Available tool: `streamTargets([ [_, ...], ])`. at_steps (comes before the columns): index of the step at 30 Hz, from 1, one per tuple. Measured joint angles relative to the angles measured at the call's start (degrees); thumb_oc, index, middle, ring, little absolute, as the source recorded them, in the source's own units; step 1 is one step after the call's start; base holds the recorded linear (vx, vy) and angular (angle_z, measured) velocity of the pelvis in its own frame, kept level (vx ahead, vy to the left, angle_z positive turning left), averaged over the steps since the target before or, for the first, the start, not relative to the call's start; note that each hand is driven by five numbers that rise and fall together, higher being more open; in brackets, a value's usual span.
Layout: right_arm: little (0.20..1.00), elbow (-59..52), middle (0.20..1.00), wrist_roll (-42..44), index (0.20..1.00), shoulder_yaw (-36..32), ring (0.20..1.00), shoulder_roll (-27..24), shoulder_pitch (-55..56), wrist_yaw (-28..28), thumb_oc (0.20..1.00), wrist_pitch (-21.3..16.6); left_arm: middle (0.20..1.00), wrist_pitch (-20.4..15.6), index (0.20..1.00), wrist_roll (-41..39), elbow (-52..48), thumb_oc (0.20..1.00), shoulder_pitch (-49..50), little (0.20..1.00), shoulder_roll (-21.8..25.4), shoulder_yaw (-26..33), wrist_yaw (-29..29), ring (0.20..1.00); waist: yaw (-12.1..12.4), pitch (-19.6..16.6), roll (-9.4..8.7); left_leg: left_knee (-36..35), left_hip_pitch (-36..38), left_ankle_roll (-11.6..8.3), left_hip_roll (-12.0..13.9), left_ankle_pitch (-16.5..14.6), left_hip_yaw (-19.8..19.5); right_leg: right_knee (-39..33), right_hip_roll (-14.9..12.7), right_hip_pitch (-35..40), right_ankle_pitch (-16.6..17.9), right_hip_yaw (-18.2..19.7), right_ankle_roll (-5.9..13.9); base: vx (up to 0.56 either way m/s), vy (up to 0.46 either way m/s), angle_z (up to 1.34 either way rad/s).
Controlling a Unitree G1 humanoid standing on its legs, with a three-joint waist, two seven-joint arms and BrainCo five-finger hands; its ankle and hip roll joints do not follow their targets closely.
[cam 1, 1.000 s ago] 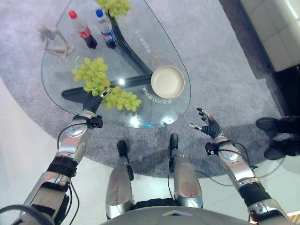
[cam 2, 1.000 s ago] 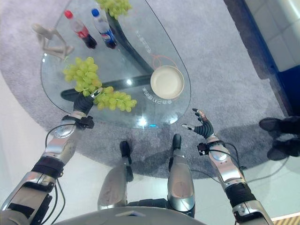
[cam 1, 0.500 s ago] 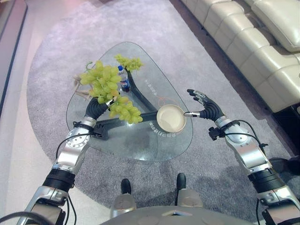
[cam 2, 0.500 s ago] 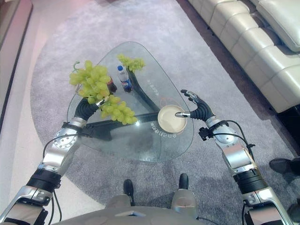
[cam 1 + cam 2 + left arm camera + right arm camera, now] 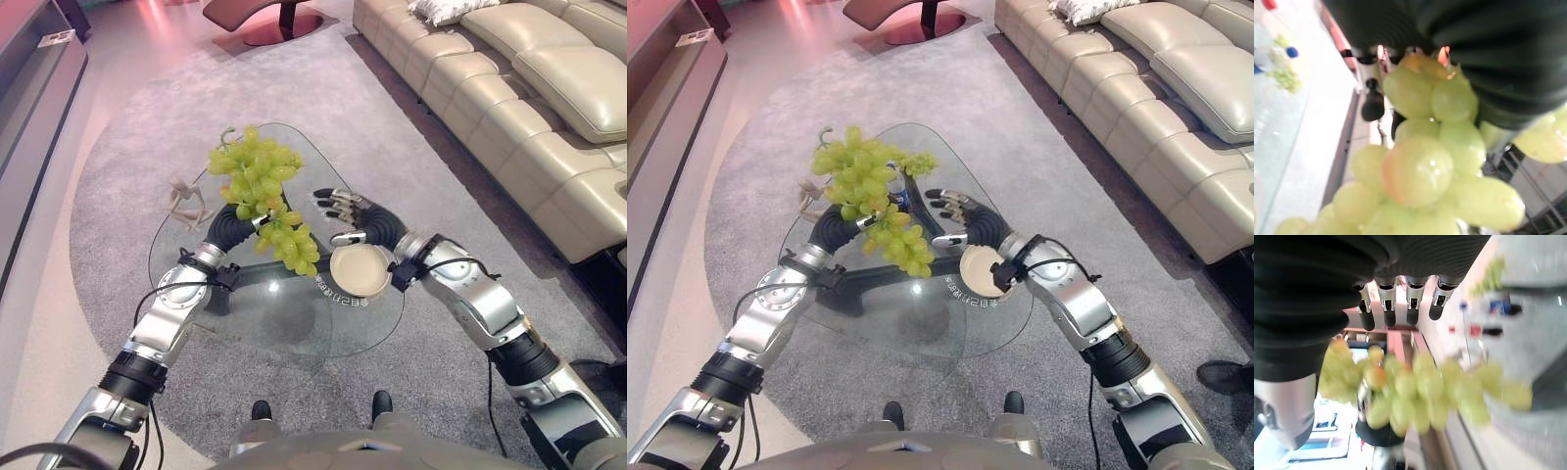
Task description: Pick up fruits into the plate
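Your left robot hand (image 5: 233, 231) has its fingers curled round the middle of the big grape bunch (image 5: 257, 176), holding it clear above the glass table (image 5: 255, 313). The bunch splits around the grip: a large cluster stands up toward 12 o'clock, and a smaller tail (image 5: 291, 245) droops toward 4 o'clock. So its long axis runs roughly from 11 to 5 o'clock, slanting down toward the plate.

The cream plate (image 5: 361, 271) sits empty near the table's right edge, at about 4 o'clock from your left robot hand, with the drooping tail just short of its rim. That is the relation your next move turns on: the grapes need to travel along that same line, toward 4 o'clock and downward, before you let go.

Your right robot hand (image 5: 355, 217) hovers with fingers spread and straight, holding nothing. It lies just beyond the plate at about 12 o'clock from it, and at 3 o'clock from the bunch, close beside the tail. It is the nearer hand to the plate, and it partly crowds the path, so you may want to keep it clear or use it to steady the bunch.

A second, smaller grape bunch (image 5: 918, 163) remains on the table's far side.
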Motion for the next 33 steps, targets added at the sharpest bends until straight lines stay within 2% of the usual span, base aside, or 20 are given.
streamTargets([
  [4,1.0,0.02,1.0,4.69,1.0,1.52,1.0,2.1,0.0,-3.08,1.0,1.79,0.2,-0.11,0.2,0.01,-0.29,0.2,0.0,0.2,-1.38,-1.08,2.07,0.2,-0.01,-0.35,-0.11,0.0,0.13,0.01,0.02,0.01,0.07,0.0,0.0,0.04,0.06,0.03,-0.06,0.0,0.0,0.0],
  [14,1.0,0.0,1.0,12.8,1.0,3.16,1.0,2.6,-0.02,-7.57,1.0,4.49,0.2,-0.12,0.2,1.4,-1.59,0.2,-0.01,0.2,-1.42,-3.23,5.34,0.2,-0.01,-2.15,-0.29,0.0,0.11,0.01,0.06,0.01,0.17,0.0,0.04,-0.02,0.1,0.06,-0.11,0.0,0.0,0.0],
  [23,1.0,-0.01,1.0,20.69,1.0,3.42,1.0,3.32,-0.01,-10.76,1.0,7.45,0.2,-0.27,0.2,4.44,-2.06,0.2,0.0,0.2,-1.44,-3.46,8.88,0.2,0.01,-2.2,-0.35,-0.01,0.16,0.01,0.08,0.02,0.15,0.0,0.03,0.02,0.1,0.06,-0.11,0.0,0.0,0.0],
  [30,1.0,0.07,1.0,27.94,1.0,3.73,1.0,3.29,0.18,-11.49,1.0,13.47,0.2,-1.52,0.2,8.99,-2.23,0.2,0.05,0.2,-0.42,-3.46,10.33,0.2,0.18,-3.6,-1.13,-0.01,0.05,0.0,0.08,0.04,-0.03,-0.01,0.04,0.06,0.1,-0.07,-0.11,0.0,-0.001,0.01],
  [33,1.0,0.08,1.0,29.99,1.0,5.6,1.0,3.39,-0.42,-11.45,1.0,16.15,0.2,0.94,0.2,10.94,-8.29,0.2,-0.2,0.2,1.14,-3.85,9.73,0.2,0.31,-3.96,-1.55,0.0,-0.23,-0.02,0.08,0.08,-0.37,-0.02,0.03,0.01,0.1,-0.43,-0.11,0.0,-0.006,0.05],
])
